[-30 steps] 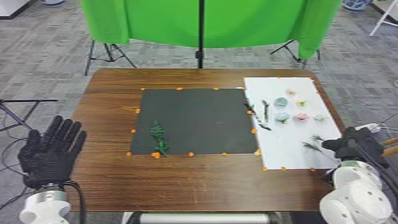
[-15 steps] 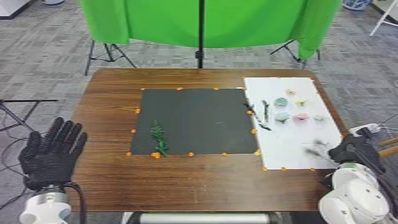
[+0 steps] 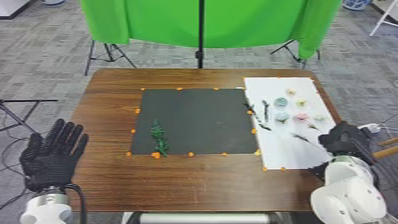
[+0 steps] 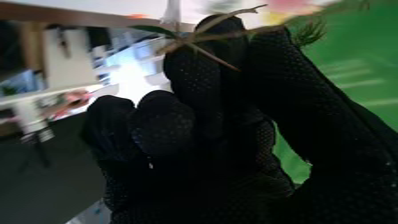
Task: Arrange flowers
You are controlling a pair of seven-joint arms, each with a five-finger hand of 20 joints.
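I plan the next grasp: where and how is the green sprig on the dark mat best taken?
The green sprig is probably best pinched near its middle, from above, across its long sides, since it lies flat, long and narrow on the dark mat.

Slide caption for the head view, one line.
Right hand at the white sheet, green sprig on the black mat.

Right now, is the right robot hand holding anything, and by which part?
Yes, the right robot hand holds a thin forked sprig by its bare brown stem, at the fingertips, clear of the green needles.
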